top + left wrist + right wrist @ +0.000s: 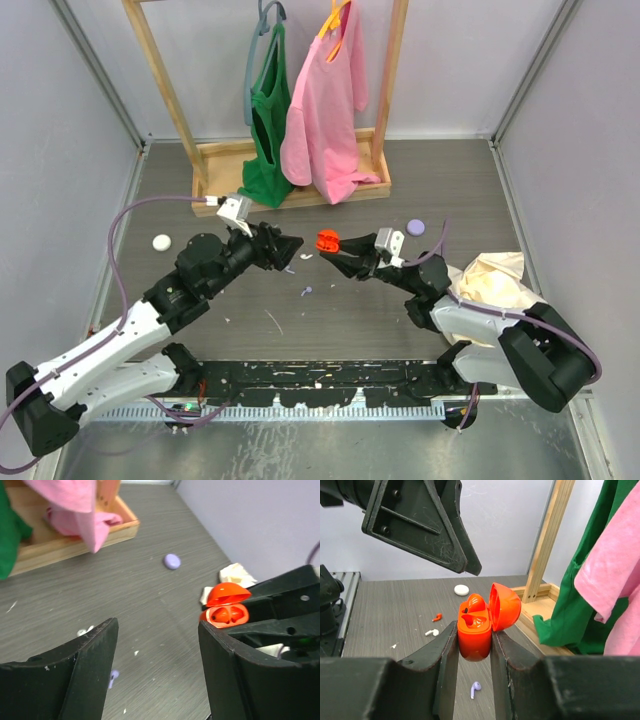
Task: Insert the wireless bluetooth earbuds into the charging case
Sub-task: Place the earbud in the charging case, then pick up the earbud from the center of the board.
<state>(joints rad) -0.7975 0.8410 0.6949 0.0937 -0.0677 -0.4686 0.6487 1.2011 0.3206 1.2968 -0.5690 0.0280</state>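
The charging case (475, 630) is bright orange with its lid flipped open. My right gripper (475, 630) is shut on its body and holds it above the table. It also shows in the top view as the case (327, 241) in the right gripper (338, 254), and in the left wrist view as the case (227, 611). One pale lavender earbud (475, 689) lies on the table below the case, seen too as the earbud (307, 291) and the earbud (114, 676), half behind a finger. My left gripper (157, 630) is open and empty, hovering just left of the case (292, 248).
A lavender disc (416, 227) and a white disc (161, 241) lie on the table. A small orange piece (437, 617) and a white piece (432, 632) lie near the white disc (461, 590). A wooden rack (300, 170) with green and pink clothes stands behind. Crumpled cloth (490, 280) sits right.
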